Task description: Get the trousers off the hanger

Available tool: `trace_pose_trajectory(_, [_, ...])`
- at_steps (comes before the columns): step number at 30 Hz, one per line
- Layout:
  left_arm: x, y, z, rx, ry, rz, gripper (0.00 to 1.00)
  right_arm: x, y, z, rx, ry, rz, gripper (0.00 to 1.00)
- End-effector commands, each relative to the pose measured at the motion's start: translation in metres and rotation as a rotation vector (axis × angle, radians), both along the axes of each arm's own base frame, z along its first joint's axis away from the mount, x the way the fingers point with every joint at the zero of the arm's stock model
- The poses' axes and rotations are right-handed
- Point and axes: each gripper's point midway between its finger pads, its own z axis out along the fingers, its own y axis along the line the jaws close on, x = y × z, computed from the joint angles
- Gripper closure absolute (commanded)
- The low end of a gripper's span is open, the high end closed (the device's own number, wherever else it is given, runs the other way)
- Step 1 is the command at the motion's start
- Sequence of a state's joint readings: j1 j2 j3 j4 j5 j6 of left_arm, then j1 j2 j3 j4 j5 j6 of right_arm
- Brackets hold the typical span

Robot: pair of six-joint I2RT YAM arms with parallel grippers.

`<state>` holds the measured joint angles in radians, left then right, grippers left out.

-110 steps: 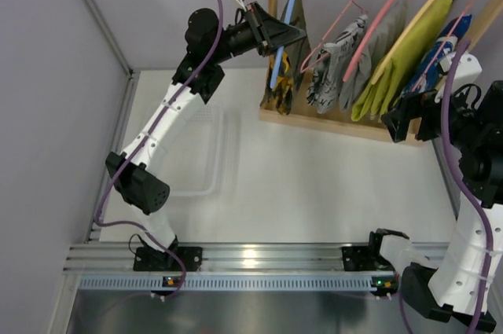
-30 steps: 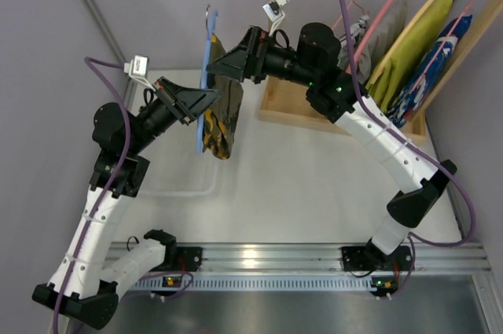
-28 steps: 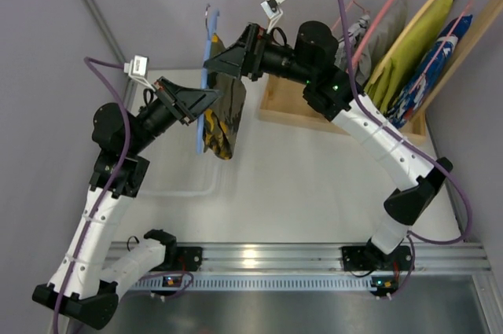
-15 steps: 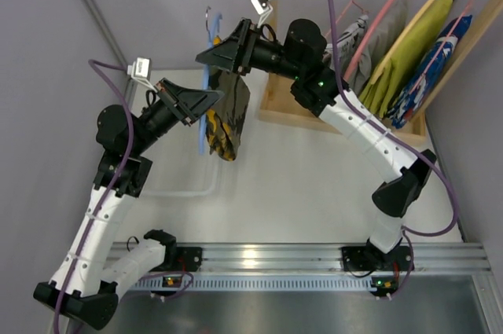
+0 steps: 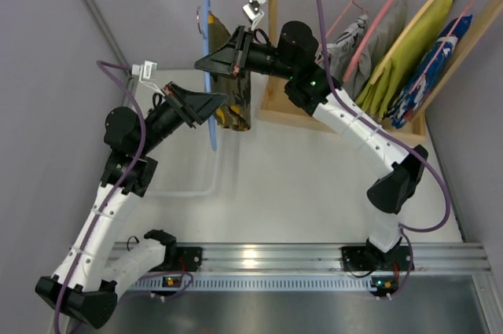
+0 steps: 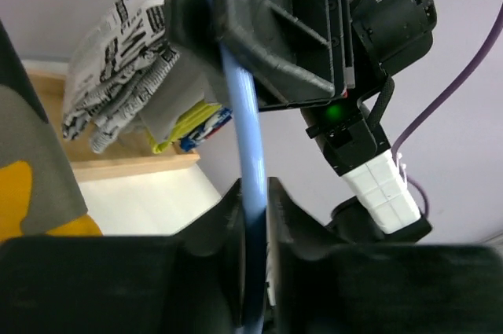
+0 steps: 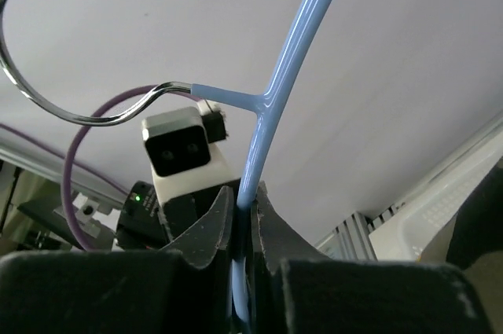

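Along the near edge, a ribbed aluminium rail (image 5: 259, 258) carries the left arm (image 5: 106, 208) and the right arm (image 5: 369, 145), both white with black joints. Beyond it lies the pale, smooth desk (image 5: 314, 177), with one clear plastic tray (image 5: 185, 189) on its left side. Over that side the left tool (image 5: 211, 108) is pinched on the lower stretch of the hanger (image 5: 208, 20), a thin, glossy light-blue plastic rod held upright, well off the desk. Higher up, the right tool (image 5: 204, 61) is pressed tight on the same rod, just under the joint where a bright wire hook (image 7: 102, 121) curls away. The trousers (image 5: 240, 98), soft olive and dark brown cloth with yellow patches, hang from the hanger on its right side, clear of the desk. Farthest back stands one wooden rack (image 5: 272, 27) with four garments: a black-and-white print (image 5: 338, 51), a grey one (image 5: 387, 31), a lime-green one (image 5: 413, 43) and a blue patterned one (image 5: 436, 59).
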<state>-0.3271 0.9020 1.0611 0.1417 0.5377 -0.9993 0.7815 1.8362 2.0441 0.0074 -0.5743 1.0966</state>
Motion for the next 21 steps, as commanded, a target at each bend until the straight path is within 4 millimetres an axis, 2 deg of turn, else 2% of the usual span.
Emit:
trace_pose_trajectory(1, [-0.029, 0.015, 0.058, 0.006, -0.332, 0.071, 0.73, -0.027, -0.022, 0.06, 0.139, -0.267, 0.047, 1.0])
trace_pose_trajectory(2, [-0.021, 0.023, 0.058, 0.037, -0.356, 0.152, 0.56, -0.03, -0.029, 0.068, 0.152, -0.283, 0.042, 1.0])
trace_pose_trajectory(3, [-0.022, 0.026, 0.059, 0.055, -0.379, 0.177, 0.5, -0.026, -0.035, 0.07, 0.152, -0.287, 0.031, 1.0])
trace_pose_trajectory(6, [-0.033, 0.038, 0.069, 0.101, -0.488, 0.248, 0.37, -0.025, -0.051, 0.073, 0.149, -0.276, 0.016, 1.0])
trace_pose_trajectory(10, [-0.023, 0.062, 0.071, 0.162, -0.514, 0.421, 0.3, -0.021, -0.063, 0.065, 0.133, -0.218, 0.003, 1.0])
trace_pose_trajectory(12, [-0.008, 0.083, 0.057, 0.192, -0.433, 0.551, 0.25, -0.025, -0.068, 0.07, 0.145, -0.203, 0.002, 1.0])
trace_pose_trajectory(14, [-0.001, 0.092, 0.038, 0.256, -0.398, 0.606, 0.24, -0.028, -0.071, 0.075, 0.161, -0.193, 0.004, 1.0])
trace_pose_trajectory(15, [-0.001, 0.092, 0.019, 0.289, -0.392, 0.603, 0.24, -0.031, -0.072, 0.078, 0.169, -0.18, 0.009, 1.0])
trace_pose_trajectory(16, [-0.003, 0.091, 0.01, 0.336, -0.425, 0.597, 0.24, -0.032, -0.074, 0.081, 0.175, -0.178, 0.008, 1.0])
trace_pose_trajectory(17, [-0.009, 0.085, -0.011, 0.392, -0.468, 0.551, 0.24, -0.034, -0.076, 0.085, 0.181, -0.165, 0.01, 1.0])
trace_pose_trajectory(18, [-0.016, 0.087, -0.005, 0.378, -0.489, 0.557, 0.24, -0.036, -0.077, 0.087, 0.185, -0.162, 0.012, 1.0])
trace_pose_trajectory(19, [-0.016, 0.078, -0.029, 0.447, -0.518, 0.504, 0.1, -0.037, -0.079, 0.089, 0.189, -0.159, 0.011, 1.0])
trace_pose_trajectory(21, [-0.018, 0.075, -0.053, 0.503, -0.545, 0.473, 0.09, -0.04, -0.082, 0.093, 0.2, -0.149, 0.016, 1.0])
